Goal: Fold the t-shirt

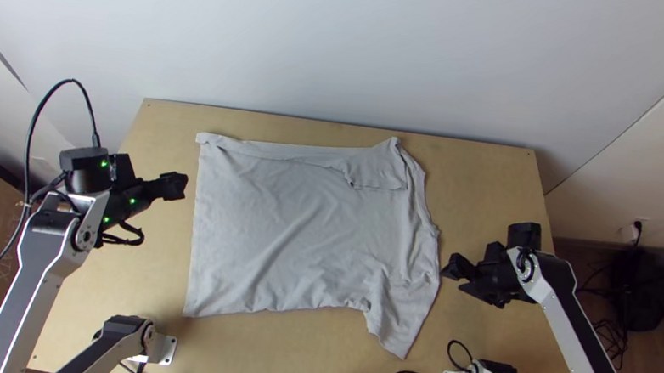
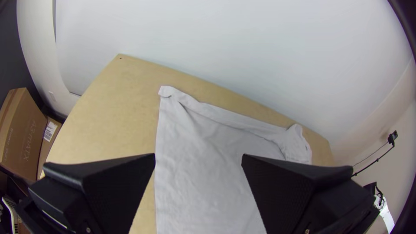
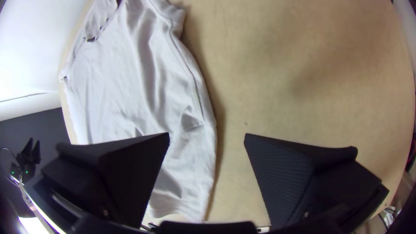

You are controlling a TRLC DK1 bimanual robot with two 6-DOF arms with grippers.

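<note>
T-shirt (image 1: 301, 225) before us lies spread but creased on the table (image 1: 490, 190), nearer its far edge; our left gripper (image 1: 179, 186) hovers toward the left edge, our right gripper (image 1: 453, 278) toward the right, both with fingers apart.

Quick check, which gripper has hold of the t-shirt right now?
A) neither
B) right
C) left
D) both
A: the left gripper and the right gripper both have their fingers wide apart with no cloth pinched between them, and the t-shirt lies mostly spread on the wooden table.
</note>
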